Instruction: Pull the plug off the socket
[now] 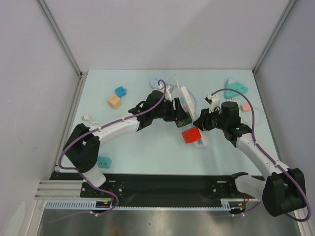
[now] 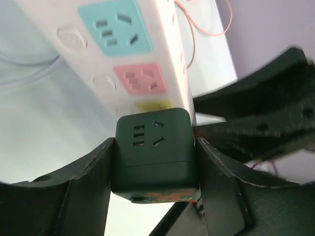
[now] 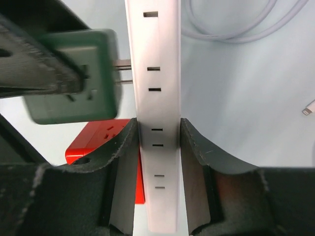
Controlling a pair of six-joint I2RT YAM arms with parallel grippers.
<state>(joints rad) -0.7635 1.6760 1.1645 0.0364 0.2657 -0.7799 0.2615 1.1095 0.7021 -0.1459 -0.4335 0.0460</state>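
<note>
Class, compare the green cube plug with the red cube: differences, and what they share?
The green cube plug sits between the left gripper's jaws; no jaws hold the red cube. The green cube plug's bare prongs show, partly out of the white power strip; the red cube's prongs are hidden. Both are cubes with socket slots.

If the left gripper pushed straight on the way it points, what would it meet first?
Probably the white power strip, right beyond the green plug cube held between its fingers; how near the strip's face lies is unclear.
</note>
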